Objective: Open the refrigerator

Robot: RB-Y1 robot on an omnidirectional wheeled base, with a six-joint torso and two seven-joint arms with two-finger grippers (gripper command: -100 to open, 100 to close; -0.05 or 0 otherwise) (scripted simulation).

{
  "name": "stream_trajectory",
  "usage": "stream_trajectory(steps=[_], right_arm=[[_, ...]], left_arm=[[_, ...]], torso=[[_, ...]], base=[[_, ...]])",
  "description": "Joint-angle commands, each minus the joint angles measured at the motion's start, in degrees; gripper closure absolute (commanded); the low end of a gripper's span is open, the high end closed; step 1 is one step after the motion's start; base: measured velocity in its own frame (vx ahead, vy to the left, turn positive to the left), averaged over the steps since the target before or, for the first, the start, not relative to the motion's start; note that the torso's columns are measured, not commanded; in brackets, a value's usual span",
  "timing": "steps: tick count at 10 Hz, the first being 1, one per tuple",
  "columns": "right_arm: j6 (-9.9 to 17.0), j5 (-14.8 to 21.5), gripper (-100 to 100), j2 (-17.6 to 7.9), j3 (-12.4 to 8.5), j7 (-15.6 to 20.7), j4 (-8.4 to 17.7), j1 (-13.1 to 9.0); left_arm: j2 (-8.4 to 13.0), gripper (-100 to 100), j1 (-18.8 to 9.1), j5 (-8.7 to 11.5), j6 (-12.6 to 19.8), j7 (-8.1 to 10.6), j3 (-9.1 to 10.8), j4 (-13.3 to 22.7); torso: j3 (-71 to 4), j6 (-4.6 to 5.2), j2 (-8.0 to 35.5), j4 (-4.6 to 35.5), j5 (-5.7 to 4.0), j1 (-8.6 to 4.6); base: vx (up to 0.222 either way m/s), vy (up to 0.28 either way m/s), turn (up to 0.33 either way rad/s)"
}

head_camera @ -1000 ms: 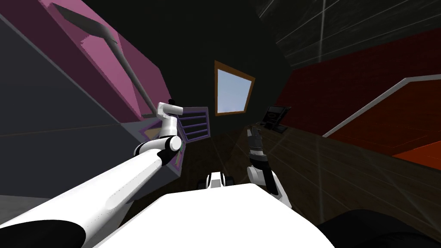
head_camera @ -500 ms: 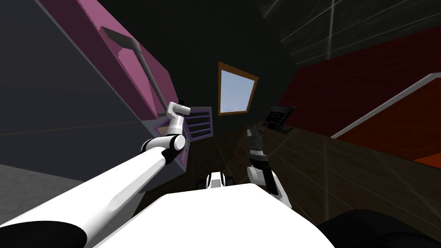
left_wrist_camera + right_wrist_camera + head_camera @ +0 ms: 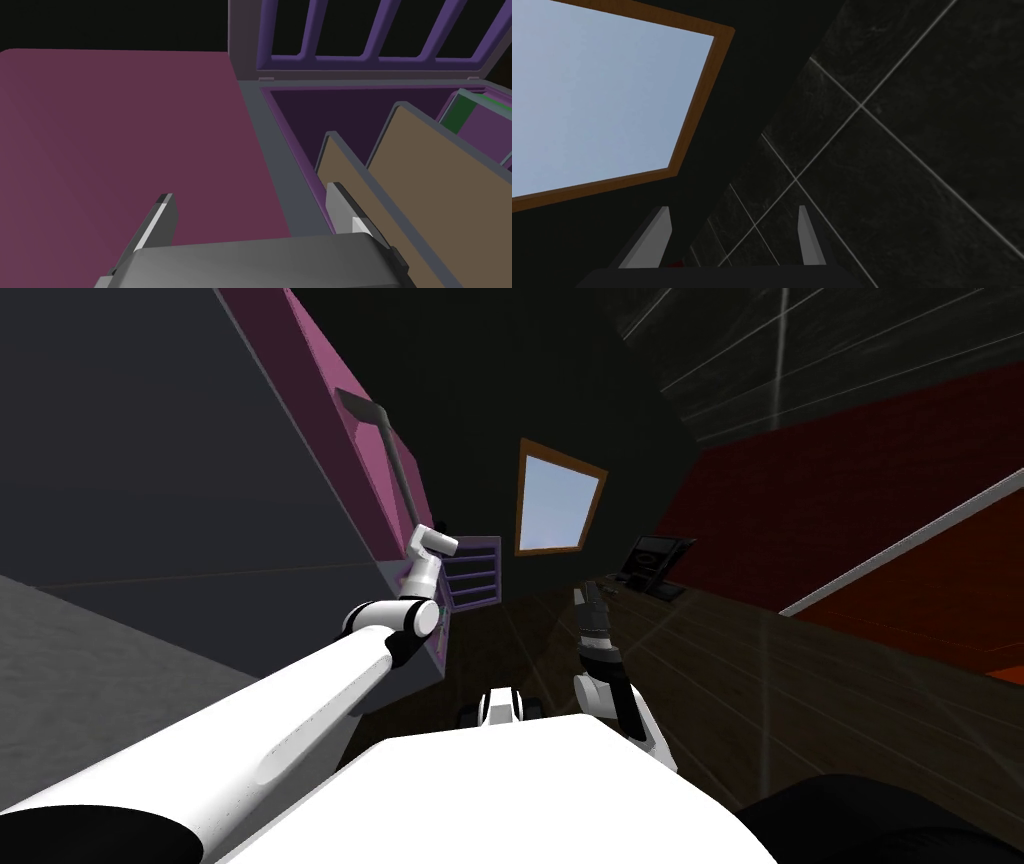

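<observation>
Two thin fingers of the left hand point(image 3: 250, 192) stand spread wide, with nothing pinched between them. The hand is right at the refrigerator point(image 3: 305, 378), pointing into its front. One finger lies over a flat magenta panel point(image 3: 125, 125), which takes up everything on that side of the hand. The other finger lies over the grey rim of an open compartment point(image 3: 281, 165) just beside that panel. Whether either finger touches the surface under it, I cannot tell.

Past that second finger the compartment has dark purple walls. Two tan shelves point(image 3: 425, 165) with grey edges run away from the hand, one behind the other. Beyond the further shelf sits a green thing point(image 3: 457, 112), too much hidden to name. Straight ahead of the hand, at the compartment's far edge, the door point(image 3: 243, 45) stands swung open, with purple rails point(image 3: 370, 59) across its inner side.

In the head view the left arm is stretched out to the refrigerator. A long grey handle point(image 3: 398, 463) runs along the magenta front, beyond the hand and apart from it. The right hand point(image 3: 733, 209) is raised, well apart from the refrigerator, its fingers also spread with nothing between them.
</observation>
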Motion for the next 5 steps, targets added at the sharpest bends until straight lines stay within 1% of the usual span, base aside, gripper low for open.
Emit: stream_trajectory(steps=[1,2,3,4,5], right_arm=[[0.0,0.0,0,0.0,0.0,0.0,0.0,0.0],[0.0,0.0,0,0.0,0.0,0.0,0.0,0.0],[0.0,0.0,0,0.0,0.0,0.0,0.0,0.0],[0.0,0.0,0,0.0,0.0,0.0,0.0,0.0],[0.0,0.0,0,0.0,0.0,0.0,0.0,0.0]], left_arm=[[-2.0,-100,-1.1,-0.5,0.3,1.62,-2.48,1.3],[-2.0,-100,-1.1,-0.5,0.3,1.62,-2.48,1.4],[-2.9,-100,-1.8,-0.9,0.1,2.62,-3.67,2.4],[-4.5,-100,-3.0,-1.5,-0.2,4.43,-5.83,4.4],[-5.2,-100,-3.6,-1.8,-0.3,5.25,-6.79,5.2]], torso=[[0.1,0.06,0.2,0.1,0.09,0.48],[0.1,0.08,0.3,0.1,0.15,0.50],[0.1,0.03,0.2,0.1,0.11,0.39],[0.1,0.05,0.1,0.1,0.11,0.48],[0.1,0.03,0.2,0.1,0.20,0.77]], base=[[-0.074,0.110,0.065],[-0.036,0.048,-0.036],[-0.042,0.075,0.061],[-0.067,0.167,0.152],[-0.079,0.211,0.071]])
